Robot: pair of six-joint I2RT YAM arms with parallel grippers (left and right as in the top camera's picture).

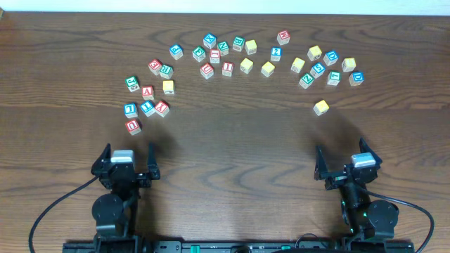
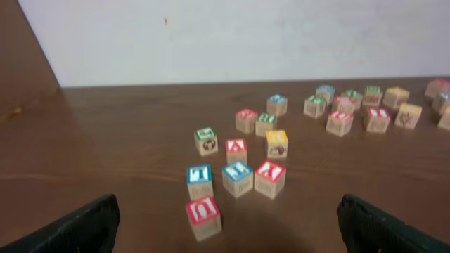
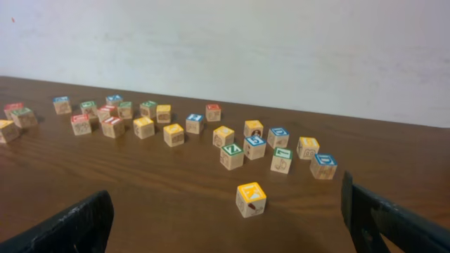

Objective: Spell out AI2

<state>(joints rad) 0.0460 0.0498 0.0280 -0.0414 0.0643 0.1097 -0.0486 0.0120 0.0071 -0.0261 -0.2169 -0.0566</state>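
Note:
Many lettered wooden blocks lie in an arc across the far half of the table [image 1: 232,147]. A red A block [image 1: 147,91] sits in the left cluster and shows in the left wrist view [image 2: 236,149]. A blue block that looks like an I [image 1: 130,109] lies near it [image 2: 199,177]. A green block marked Z or 2 [image 1: 306,80] lies in the right cluster [image 3: 230,154]. My left gripper [image 1: 129,150] [image 2: 225,232] is open and empty, just short of a red U block [image 2: 202,216]. My right gripper [image 1: 342,151] [image 3: 225,218] is open and empty, short of a lone yellow block [image 3: 250,198].
The lone yellow block [image 1: 321,107] lies apart from the right cluster. Another red block with an I-like mark [image 1: 227,68] sits in the middle group. A white wall runs behind the table's far edge.

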